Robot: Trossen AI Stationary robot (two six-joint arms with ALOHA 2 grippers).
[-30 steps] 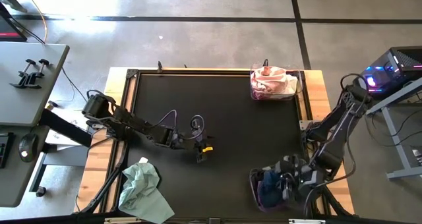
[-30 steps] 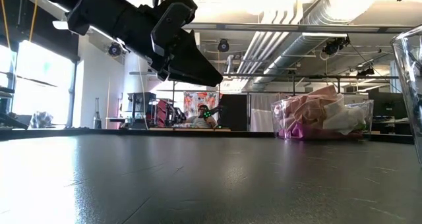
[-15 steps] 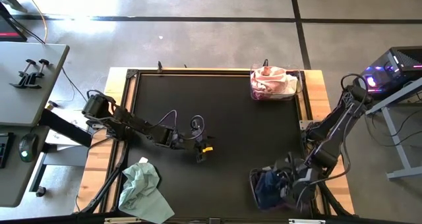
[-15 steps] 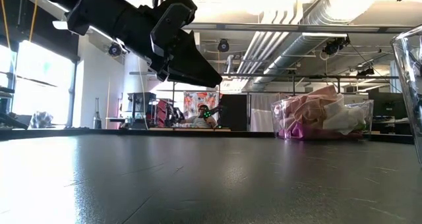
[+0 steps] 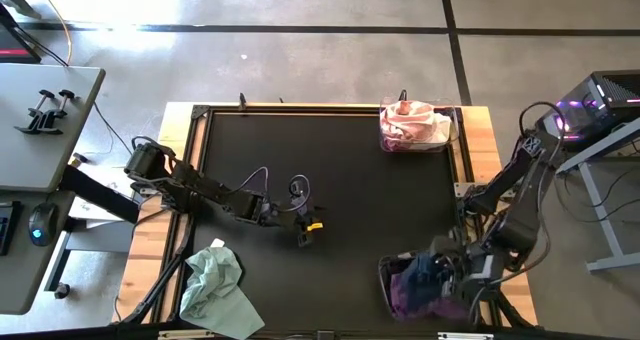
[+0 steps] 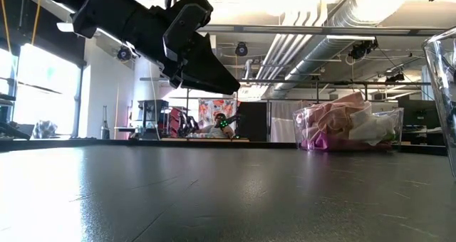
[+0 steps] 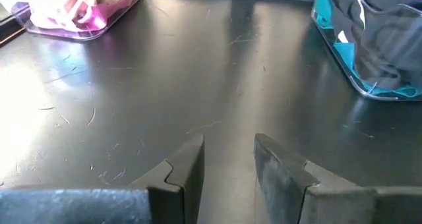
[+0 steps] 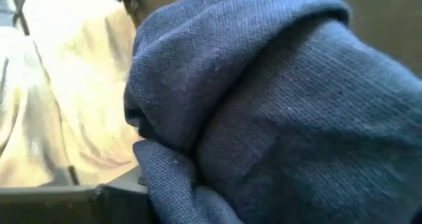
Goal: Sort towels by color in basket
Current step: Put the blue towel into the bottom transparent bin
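A clear basket [image 5: 388,280] at the table's near right holds dark towels. A navy towel [image 5: 421,269] is bunched at my right gripper [image 5: 436,273] above it, and a purple towel [image 5: 408,298] shows beneath. That navy towel [image 8: 277,118] fills the right wrist view. My left gripper [image 7: 229,159] is open and hovers over the bare mat mid-table [image 5: 305,227], touching nothing. The far-right basket [image 5: 413,126] holds pink and white towels. A pale mint towel [image 5: 214,282] lies at the near left corner. My right gripper is shut on the navy towel, coming from above over the near right basket. The bunched cloth [image 8: 198,151] hides the fingers, so which part or how many layers cannot be told. The towel hangs in folds, its lower part still within the basket.
The black mat between the arms is bare. The left wrist view shows the pink-towel basket [image 7: 79,10] and the dark-towel basket [image 7: 372,46] with teal inside. The low view shows the left gripper [image 6: 196,53] above the mat and a person far behind the table.
My right arm has risen and drawn slightly toward the table's right edge over the near basket, and the navy towel has come up with it, which uncovers purple cloth underneath. The left arm has kept still.
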